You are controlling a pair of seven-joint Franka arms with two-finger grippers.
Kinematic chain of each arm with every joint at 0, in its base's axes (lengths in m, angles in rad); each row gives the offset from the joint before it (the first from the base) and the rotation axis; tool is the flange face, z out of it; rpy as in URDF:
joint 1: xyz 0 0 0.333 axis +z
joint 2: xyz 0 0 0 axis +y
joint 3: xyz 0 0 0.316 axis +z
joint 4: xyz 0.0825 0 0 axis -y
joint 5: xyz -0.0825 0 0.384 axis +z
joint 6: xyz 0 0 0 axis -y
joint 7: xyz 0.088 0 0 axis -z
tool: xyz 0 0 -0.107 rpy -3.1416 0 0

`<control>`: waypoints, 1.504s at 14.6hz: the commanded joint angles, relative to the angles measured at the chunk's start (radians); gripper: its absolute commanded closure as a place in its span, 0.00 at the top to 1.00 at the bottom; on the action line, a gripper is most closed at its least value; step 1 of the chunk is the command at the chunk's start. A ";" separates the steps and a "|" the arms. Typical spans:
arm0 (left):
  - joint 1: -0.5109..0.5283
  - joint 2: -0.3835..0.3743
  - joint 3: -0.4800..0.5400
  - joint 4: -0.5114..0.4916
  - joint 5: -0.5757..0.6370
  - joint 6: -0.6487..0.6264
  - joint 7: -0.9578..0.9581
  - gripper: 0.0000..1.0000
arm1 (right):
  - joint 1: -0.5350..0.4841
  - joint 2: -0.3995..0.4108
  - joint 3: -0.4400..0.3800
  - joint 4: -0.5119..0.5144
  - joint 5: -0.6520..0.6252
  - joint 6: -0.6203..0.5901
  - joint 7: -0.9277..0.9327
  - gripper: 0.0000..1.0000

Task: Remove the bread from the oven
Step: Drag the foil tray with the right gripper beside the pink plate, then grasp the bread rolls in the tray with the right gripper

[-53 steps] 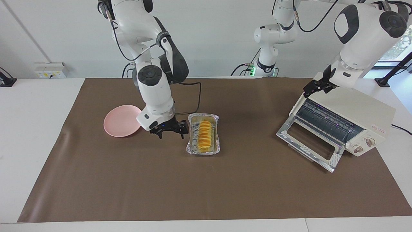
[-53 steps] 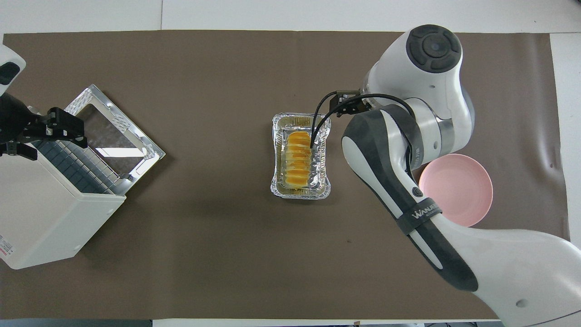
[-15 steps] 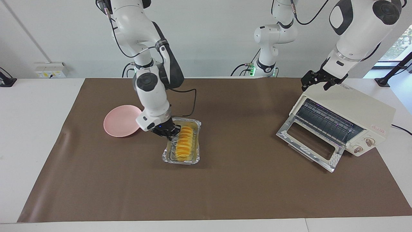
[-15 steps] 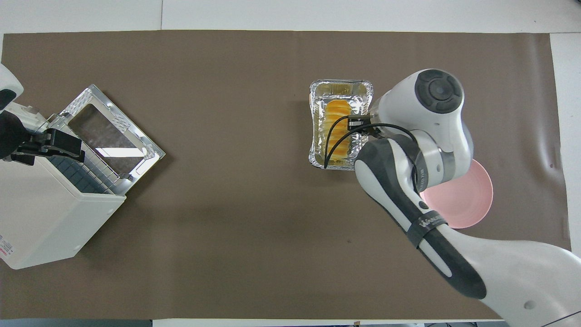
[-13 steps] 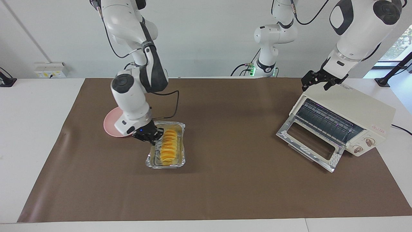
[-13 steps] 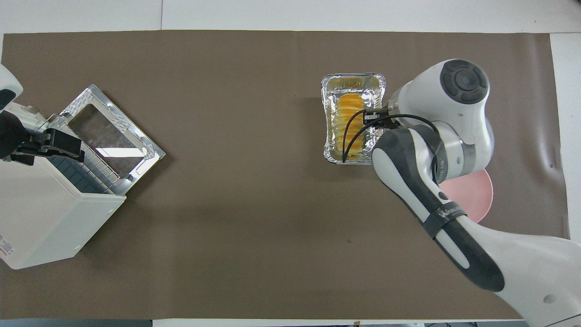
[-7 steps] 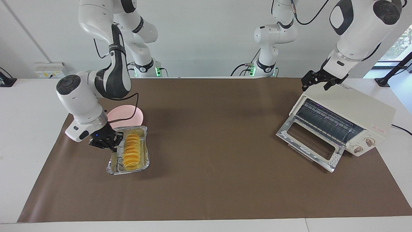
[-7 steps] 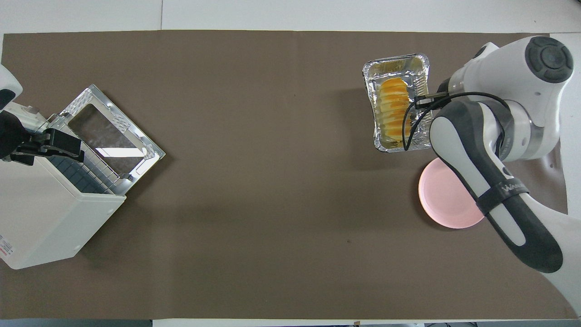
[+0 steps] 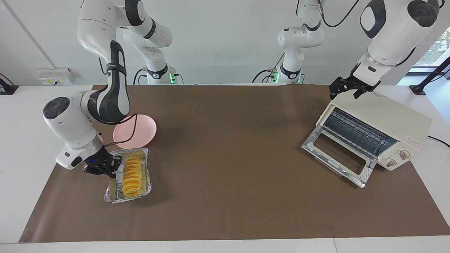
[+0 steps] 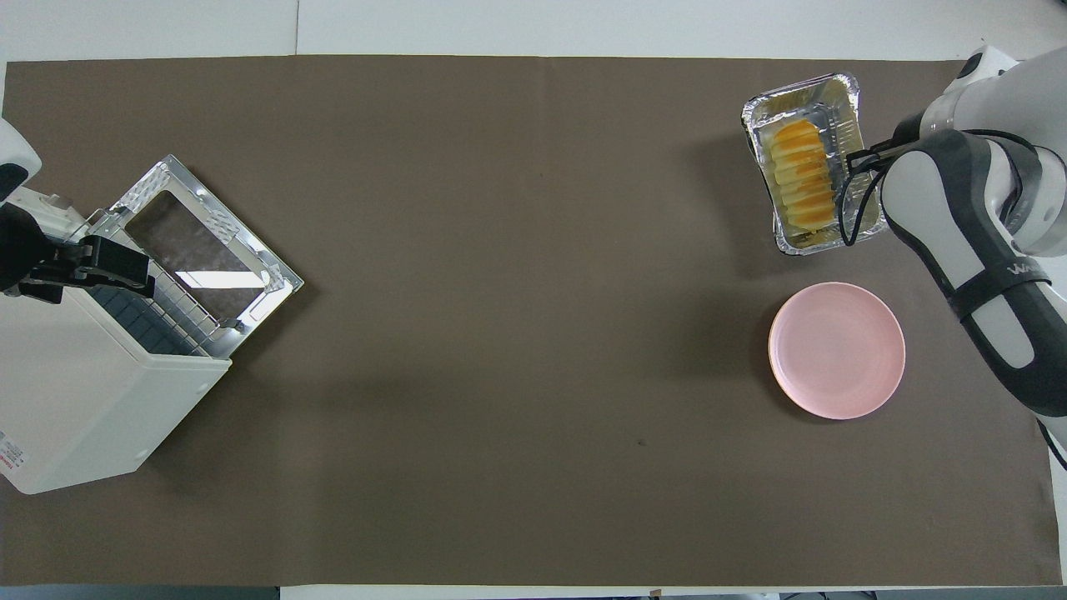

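The bread [image 9: 132, 174] [image 10: 800, 175], a ridged golden-orange loaf, lies in a crinkled foil tray [image 9: 111, 192] [image 10: 825, 92]. My right gripper [image 9: 109, 168] [image 10: 854, 158] is shut on the tray's long rim and holds it slightly tilted, low over the brown mat at the right arm's end of the table. The cream oven [image 9: 393, 121] [image 10: 75, 400] stands at the left arm's end with its glass door [image 9: 339, 156] [image 10: 204, 242] dropped open and its wire rack bare. My left gripper [image 9: 345, 93] [image 10: 92, 267] waits open over the oven's top edge.
A pink round plate [image 9: 134, 130] [image 10: 836, 350] rests on the mat beside the tray, with nothing on it. The brown mat [image 9: 239, 147] [image 10: 500, 333] covers most of the white table.
The right arm has carried the foil tray with the bread from the table's middle to beside the pink plate, toward its own end. The left arm has stayed still over the oven.
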 commanded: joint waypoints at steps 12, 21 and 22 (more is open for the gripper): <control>0.011 -0.016 -0.001 -0.018 -0.017 0.016 0.007 1.00 | -0.036 -0.049 0.006 -0.156 0.021 0.047 -0.059 0.08; 0.011 -0.016 -0.001 -0.019 -0.016 0.016 0.007 1.00 | 0.050 -0.049 0.009 -0.070 0.016 0.003 0.048 1.00; 0.011 -0.015 -0.001 -0.019 -0.016 0.016 0.007 1.00 | 0.076 -0.043 0.009 -0.070 0.013 0.016 0.086 1.00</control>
